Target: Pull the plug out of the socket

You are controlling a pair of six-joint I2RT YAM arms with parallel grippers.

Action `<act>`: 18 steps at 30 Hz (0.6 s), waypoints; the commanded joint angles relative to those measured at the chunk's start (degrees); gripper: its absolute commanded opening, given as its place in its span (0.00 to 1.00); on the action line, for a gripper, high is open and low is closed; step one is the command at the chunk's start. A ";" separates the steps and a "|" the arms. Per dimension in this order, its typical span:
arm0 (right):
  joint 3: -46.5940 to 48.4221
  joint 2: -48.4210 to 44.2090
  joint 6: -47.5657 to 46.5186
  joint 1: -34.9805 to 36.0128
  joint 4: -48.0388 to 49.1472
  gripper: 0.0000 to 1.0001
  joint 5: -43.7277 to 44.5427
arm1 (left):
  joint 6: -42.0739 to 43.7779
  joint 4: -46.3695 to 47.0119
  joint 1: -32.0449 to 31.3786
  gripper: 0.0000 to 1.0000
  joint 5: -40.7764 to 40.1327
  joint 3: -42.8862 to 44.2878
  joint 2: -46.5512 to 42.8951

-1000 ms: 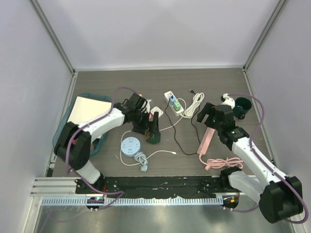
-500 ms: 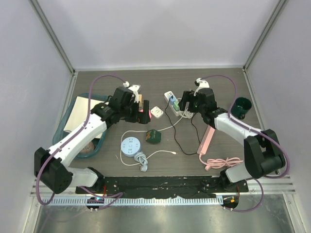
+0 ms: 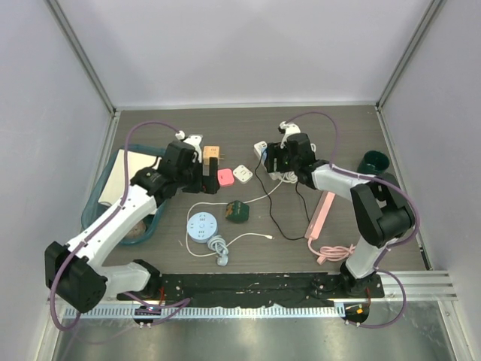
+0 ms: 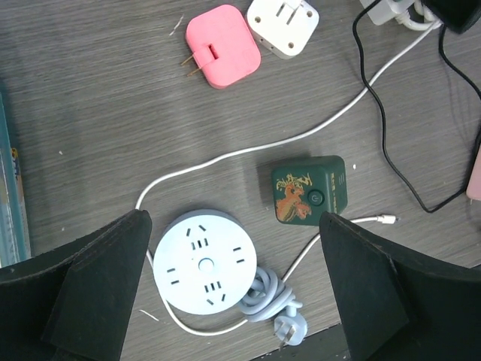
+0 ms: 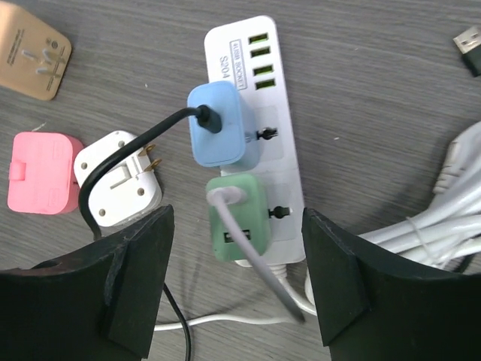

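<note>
A white power strip (image 5: 264,113) lies on the dark table with a blue plug (image 5: 222,124) on a black cord and a green plug (image 5: 239,218) on a white cord pushed into it. My right gripper (image 5: 237,293) is open and hangs over the strip's near end, its fingers (image 5: 124,286) either side of the green plug, touching nothing. In the top view it (image 3: 282,160) covers most of the strip. My left gripper (image 4: 233,286) is open and empty above a round pale-blue socket (image 4: 201,261); in the top view it (image 3: 197,177) is left of centre.
A pink adapter (image 4: 223,45), a white adapter (image 4: 283,26) and a dark green power bank (image 4: 310,189) lie between the arms. A tan adapter (image 3: 211,156), a teal tray (image 3: 105,197), a pink strip (image 3: 319,214), a dark green mug (image 3: 372,162) and coiled white cable (image 5: 451,203) are around.
My right arm has swung left and far, from beside the pink strip to over the power strip. My left arm has drawn back left, away from the green power bank.
</note>
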 commanded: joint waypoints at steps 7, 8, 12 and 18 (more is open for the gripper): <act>0.47 3.91 -1.25 1.81 5.52 0.38 7.66 | -4.87 1.46 2.44 1.00 6.07 12.71 10.80; -0.15 2.78 -1.33 1.81 6.14 0.31 8.02 | -5.14 1.55 2.70 1.00 6.96 13.59 11.68; -3.31 -1.53 -2.47 1.81 9.65 0.10 7.06 | -5.50 2.95 2.88 1.00 9.69 17.38 16.07; -8.40 -7.94 -5.89 2.86 15.09 0.01 4.60 | -5.84 3.75 3.85 0.99 13.29 23.96 23.02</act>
